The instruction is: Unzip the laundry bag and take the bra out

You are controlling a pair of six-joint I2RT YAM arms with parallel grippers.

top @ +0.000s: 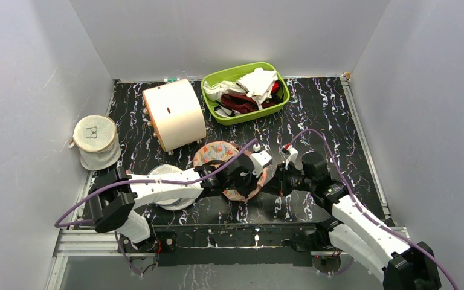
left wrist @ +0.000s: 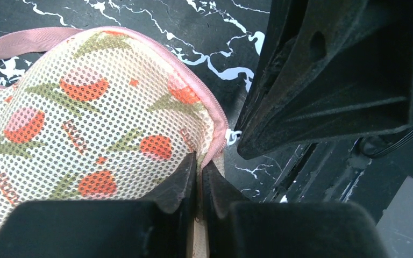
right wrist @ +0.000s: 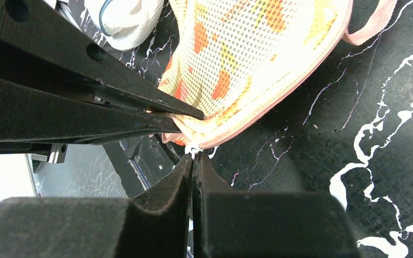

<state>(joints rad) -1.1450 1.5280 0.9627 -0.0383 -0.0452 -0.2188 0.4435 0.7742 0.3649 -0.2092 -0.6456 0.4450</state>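
The bag (top: 214,151) has its rim held up over the black marbled table (top: 338,121), near the front and about mid-way across, between the two arms, with the left arm reaching over much of it. Its peach mesh with red and green print is edged in pink zip tape, and a pink loop (left wrist: 27,42) sticks out at the far end from where the fingers work. I can't see what's inside from here. The left gripper (left wrist: 199,169) has its fingers pressed together on the bag's rim, a fold of mesh and pink edging pinched between the tips. Right beside that spot a small white zip pull (right wrist: 192,149) pokes out from the edge, and the right gripper (right wrist: 193,161) comes in from the opposite side with its fingers squeezed onto it, no gap showing. The two grippers are nearly nose to nose there. Under the left forearm, just left of the bag, there's a white disc (top: 175,202). Further back stands a big white drum (top: 174,115) lying on its side, and to its right a green tub (top: 246,118) holding white cloths (top: 257,81) and something dark red (top: 241,101). Off at the left edge sits a small mesh pouch (top: 95,142).
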